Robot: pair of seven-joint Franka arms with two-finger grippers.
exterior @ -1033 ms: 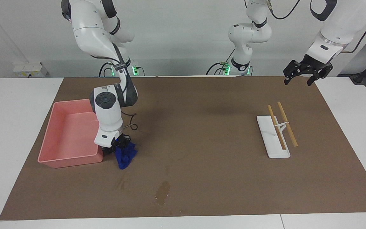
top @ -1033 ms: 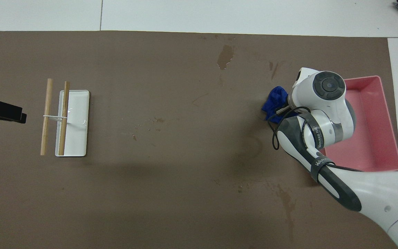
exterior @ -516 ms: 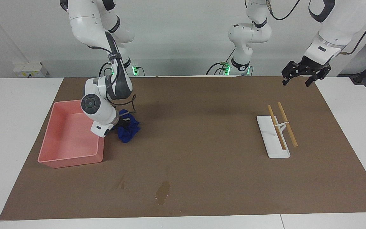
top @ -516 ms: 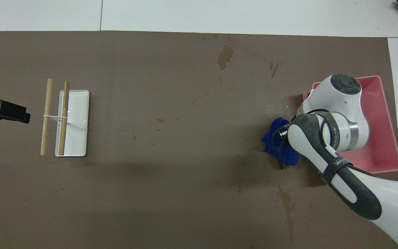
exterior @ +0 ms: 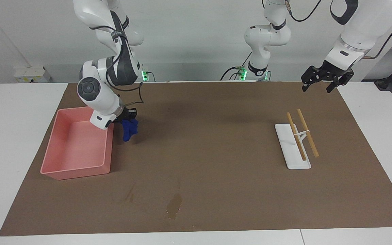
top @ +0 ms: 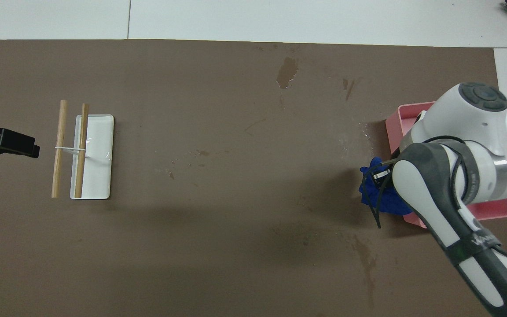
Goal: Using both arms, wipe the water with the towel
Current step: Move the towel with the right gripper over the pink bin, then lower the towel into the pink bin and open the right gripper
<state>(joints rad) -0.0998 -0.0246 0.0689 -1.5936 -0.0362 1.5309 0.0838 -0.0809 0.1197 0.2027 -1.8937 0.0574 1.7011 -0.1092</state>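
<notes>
The brown mat [exterior: 216,153] lies mostly bare between the pink tray [exterior: 75,149] and the white stand [exterior: 293,148]. Since a second ago the right gripper [exterior: 128,117] has risen, jaws pinching the towel [exterior: 129,129], which hangs crumpled, deep blue, beside the tray's rim. The left gripper [exterior: 322,80] waits with jaws spread above the mat's edge.

Robot lab: two benchtop arms [exterior: 107,68]

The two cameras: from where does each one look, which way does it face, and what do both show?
Facing view: high across the table, facing the robots; both arms show, the right gripper holding the blue towel up beside the pink tray, the left gripper waiting, open.
Overhead view: above the robots' end, looking steeply down; right arm and left gripper tip.
Both show the towel, tray, water puddle and white stand.
</notes>
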